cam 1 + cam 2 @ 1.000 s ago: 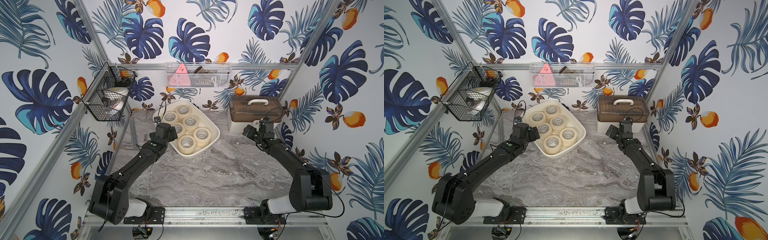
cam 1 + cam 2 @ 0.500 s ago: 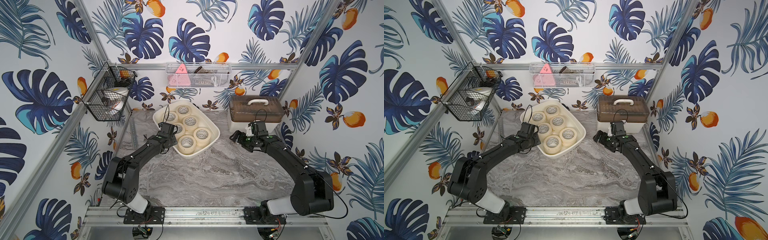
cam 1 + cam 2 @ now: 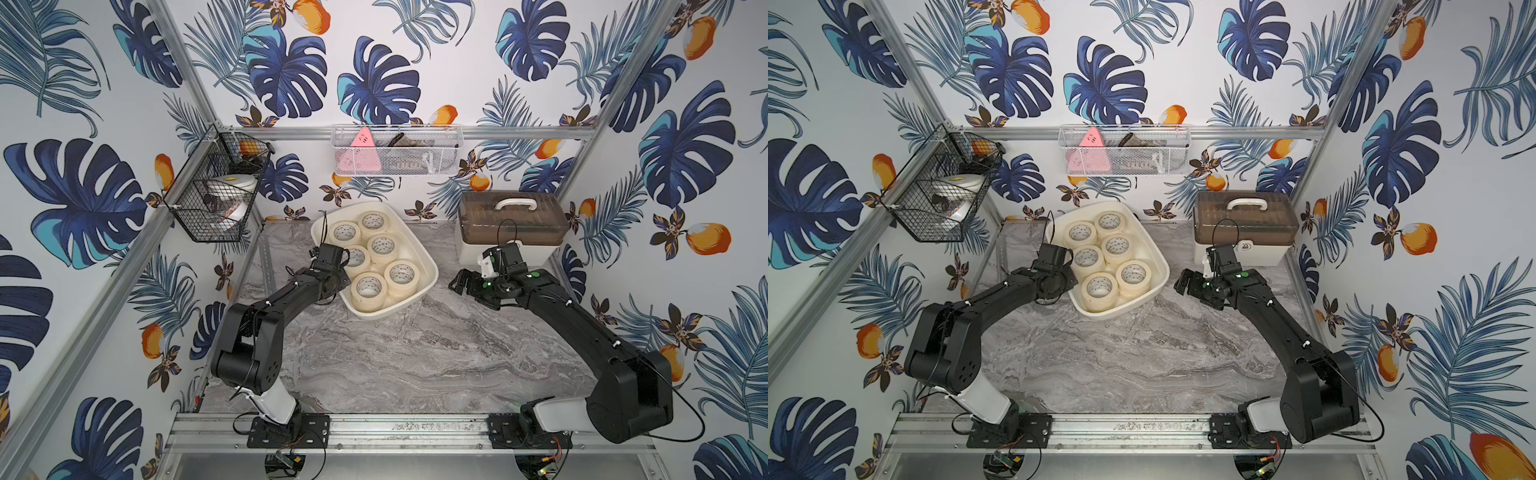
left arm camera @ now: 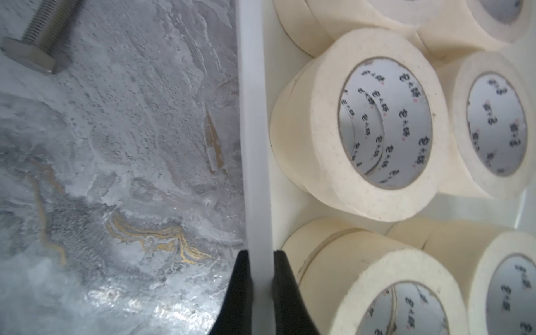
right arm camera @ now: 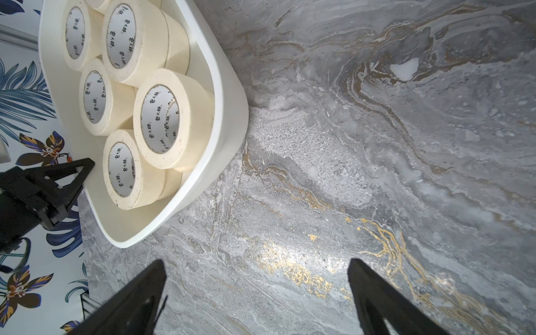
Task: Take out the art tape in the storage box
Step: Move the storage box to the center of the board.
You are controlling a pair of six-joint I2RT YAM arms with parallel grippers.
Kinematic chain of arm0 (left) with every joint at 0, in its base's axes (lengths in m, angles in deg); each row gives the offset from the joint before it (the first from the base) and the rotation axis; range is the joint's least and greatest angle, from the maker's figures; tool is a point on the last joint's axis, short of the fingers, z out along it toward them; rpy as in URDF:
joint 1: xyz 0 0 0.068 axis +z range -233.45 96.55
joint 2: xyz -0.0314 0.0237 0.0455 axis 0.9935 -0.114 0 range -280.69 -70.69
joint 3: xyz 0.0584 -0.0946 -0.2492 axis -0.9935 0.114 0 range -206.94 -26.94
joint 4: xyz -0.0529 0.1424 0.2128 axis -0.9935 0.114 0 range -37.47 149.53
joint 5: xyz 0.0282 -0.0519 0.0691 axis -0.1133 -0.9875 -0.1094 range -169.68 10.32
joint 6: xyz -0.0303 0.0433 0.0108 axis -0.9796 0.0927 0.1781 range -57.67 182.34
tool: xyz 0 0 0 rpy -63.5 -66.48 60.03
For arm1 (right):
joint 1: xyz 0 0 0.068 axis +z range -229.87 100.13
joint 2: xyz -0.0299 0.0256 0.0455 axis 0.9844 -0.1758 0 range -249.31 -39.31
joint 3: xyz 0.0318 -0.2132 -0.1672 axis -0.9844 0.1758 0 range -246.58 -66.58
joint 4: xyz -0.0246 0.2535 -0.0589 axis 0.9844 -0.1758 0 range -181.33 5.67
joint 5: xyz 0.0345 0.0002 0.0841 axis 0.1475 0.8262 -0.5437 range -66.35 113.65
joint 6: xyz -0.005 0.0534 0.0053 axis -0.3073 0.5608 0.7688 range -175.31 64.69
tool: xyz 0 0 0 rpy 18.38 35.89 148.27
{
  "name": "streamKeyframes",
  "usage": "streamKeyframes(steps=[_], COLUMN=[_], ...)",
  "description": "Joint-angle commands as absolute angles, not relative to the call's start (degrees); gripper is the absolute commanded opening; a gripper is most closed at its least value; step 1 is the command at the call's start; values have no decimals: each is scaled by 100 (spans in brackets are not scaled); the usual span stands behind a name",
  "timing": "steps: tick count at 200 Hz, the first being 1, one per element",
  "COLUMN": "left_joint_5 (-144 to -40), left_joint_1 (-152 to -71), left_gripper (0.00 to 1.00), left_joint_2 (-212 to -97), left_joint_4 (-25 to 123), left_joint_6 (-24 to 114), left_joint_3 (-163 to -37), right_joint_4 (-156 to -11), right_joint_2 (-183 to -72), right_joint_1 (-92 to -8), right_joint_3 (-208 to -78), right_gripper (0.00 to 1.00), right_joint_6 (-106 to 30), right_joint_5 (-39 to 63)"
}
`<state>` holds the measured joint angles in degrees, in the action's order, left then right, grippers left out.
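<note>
Left pincer (image 4: 261,256) now on storage box (image 4: 253,139)

On my grey marble tabletop (image 3: 395,353) lies a steel bolt (image 4: 36,37). A cream case with brown see-through lid (image 3: 540,228) stands far right; a black wire basket (image 3: 212,208) hangs left.

So the left arm (image 3: 284,300) was stretched forward and low, wrist tipped down. The left gripper (image 4: 259,256) had both black fingers (image 4: 240,285) pinched tight on the rim of the storage box (image 4: 252,130), one on each side. The right arm (image 3: 582,320) reached in from its side, and the right gripper (image 5: 256,265) hung with its jaws spread wide, just beside the box but not touching it.
</note>
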<state>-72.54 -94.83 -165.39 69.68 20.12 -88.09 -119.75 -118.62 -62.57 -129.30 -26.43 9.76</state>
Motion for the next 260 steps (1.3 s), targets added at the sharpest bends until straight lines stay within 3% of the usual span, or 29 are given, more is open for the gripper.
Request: streamKeyframes(steps=[1, 167, 234, 260], left_joint_5=[-7675, -8163, -8214, -8114], left_joint_1=[-9553, -11290, -11402, -11402], left_gripper=[3, 0, 0, 3], left_joint_2=[-16390, -15375, -15251, -15114], left_joint_4=[7314, 7885, 7696, 7714], left_joint_6=[2598, 2753, 2806, 2767], left_joint_3=[-8665, -8051, -7863, -7851], right_joint_4=[-12202, -12829, -12659, -12542], right_joint_2=[-11780, -11412, -11420, -11631], right_joint_1=[-6199, -5964, -5655, -5324], right_joint_3=[-13012, -13484, -13616, -13707], right_gripper=[100, 100, 100, 99], right_joint_6=[-2728, -2333, -1487, -857], right_joint_5=[1040, 647, 629, 1109])
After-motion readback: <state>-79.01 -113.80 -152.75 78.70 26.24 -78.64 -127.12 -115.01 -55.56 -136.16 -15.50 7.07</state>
